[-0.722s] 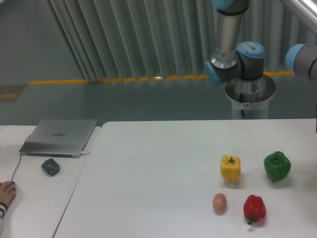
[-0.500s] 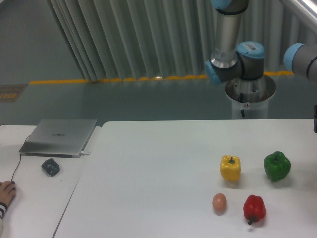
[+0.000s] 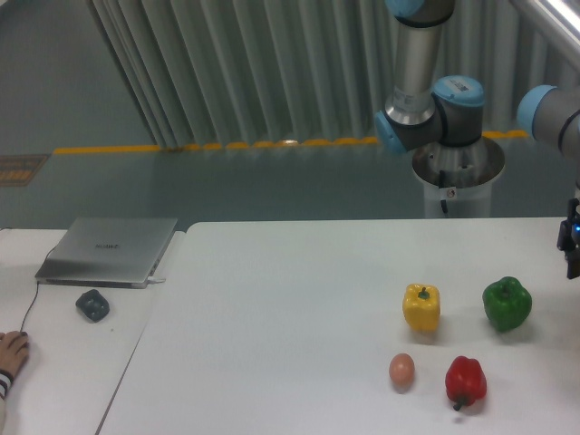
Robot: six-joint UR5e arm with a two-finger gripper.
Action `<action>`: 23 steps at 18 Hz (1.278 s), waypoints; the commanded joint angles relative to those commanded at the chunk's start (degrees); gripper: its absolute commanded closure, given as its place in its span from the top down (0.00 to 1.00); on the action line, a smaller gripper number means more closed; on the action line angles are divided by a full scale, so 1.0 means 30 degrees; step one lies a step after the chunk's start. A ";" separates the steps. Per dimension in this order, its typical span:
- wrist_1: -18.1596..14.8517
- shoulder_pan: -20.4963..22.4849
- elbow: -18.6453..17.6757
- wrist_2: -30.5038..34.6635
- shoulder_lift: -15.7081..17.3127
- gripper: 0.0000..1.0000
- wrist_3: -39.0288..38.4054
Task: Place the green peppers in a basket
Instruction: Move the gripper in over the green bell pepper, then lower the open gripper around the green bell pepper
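Grey-green floor (image 3: 227, 186) behind, crossed by a yellow line (image 3: 217, 146) running left to right. Further back, a wall of pale vertical ribbed slats (image 3: 245, 72), leaning slightly. In front, a white table (image 3: 290, 326), with a second white table (image 3: 63, 362) butted against its left side. On that side table, a closed silver laptop (image 3: 109, 250). Even, soft light, faint shadows only.

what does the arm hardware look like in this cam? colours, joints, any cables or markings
The arm is a silver-grey metal tube with light blue joint caps and dark grey joint housings. It stands on a white, round pedestal that carries a small red-and-white sticker and a black cable running down its front. The gripper is only a dark sliver with a small blue light at the right edge; its fingers cannot be made out.
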 joint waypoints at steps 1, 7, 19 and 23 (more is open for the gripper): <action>-0.0029 0.0000 0.0000 0.0000 0.0000 1.00 -0.0117; 0.0000 0.0117 0.0000 -0.0644 -0.0029 1.00 -0.1959; -0.2401 -0.1607 0.0146 0.0345 0.0381 1.00 -0.3049; -0.2958 -0.3277 0.0030 0.2632 0.0264 1.00 -0.2960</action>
